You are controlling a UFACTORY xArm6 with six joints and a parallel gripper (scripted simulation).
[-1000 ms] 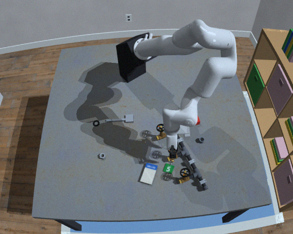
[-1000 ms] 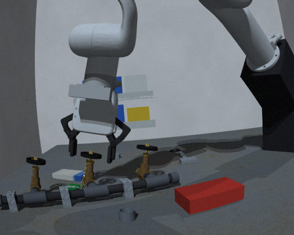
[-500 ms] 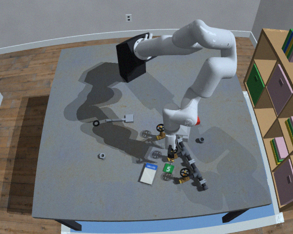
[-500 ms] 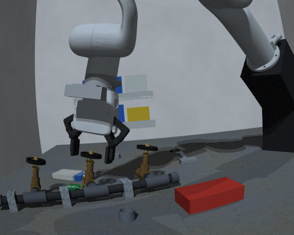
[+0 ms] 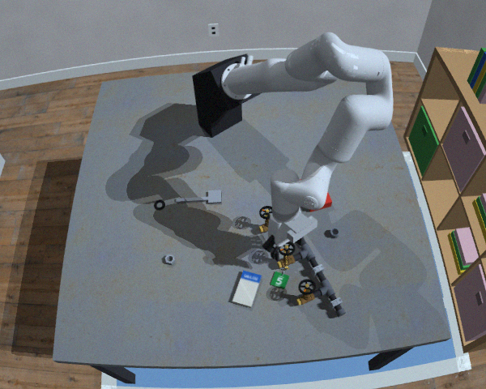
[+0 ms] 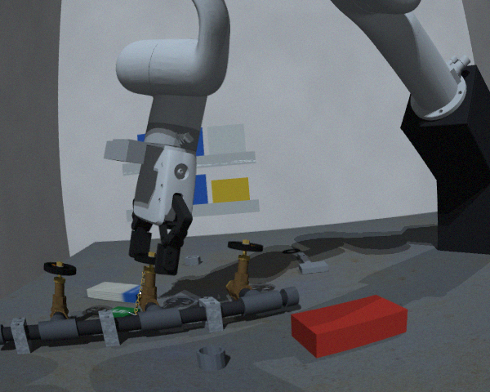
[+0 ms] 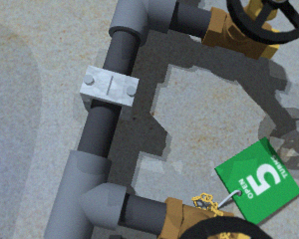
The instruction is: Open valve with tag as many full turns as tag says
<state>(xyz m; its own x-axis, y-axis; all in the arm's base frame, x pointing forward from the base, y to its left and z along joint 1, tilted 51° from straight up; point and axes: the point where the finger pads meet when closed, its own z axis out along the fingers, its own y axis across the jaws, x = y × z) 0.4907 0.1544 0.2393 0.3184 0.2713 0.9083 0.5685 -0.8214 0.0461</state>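
Three brass valves with black handwheels stand on a grey pipe (image 5: 321, 279) (image 6: 169, 317) (image 7: 102, 129). The middle valve (image 5: 286, 250) (image 6: 149, 287) (image 7: 216, 230) carries a chain and a green tag (image 5: 279, 279) (image 6: 121, 311) (image 7: 256, 181) reading "OPEN 5 TURNS". The other valves are the far valve (image 5: 262, 209) (image 6: 245, 246) and the near valve (image 5: 302, 286) (image 6: 60, 267) (image 7: 269, 20). My gripper (image 5: 280, 246) (image 6: 154, 253) is open, its fingers down on either side of the middle valve's handwheel. The fingers do not show in the wrist view.
A red block (image 5: 327, 201) (image 6: 349, 322) and a grey ring (image 5: 331, 232) (image 6: 211, 358) lie beside the pipe. A notepad (image 5: 246, 288) (image 6: 110, 291), a nut (image 5: 167, 258), a flat grey tool (image 5: 197, 198) and a black ring (image 5: 159, 201) lie on the table. A shelf (image 5: 461, 167) stands to the right.
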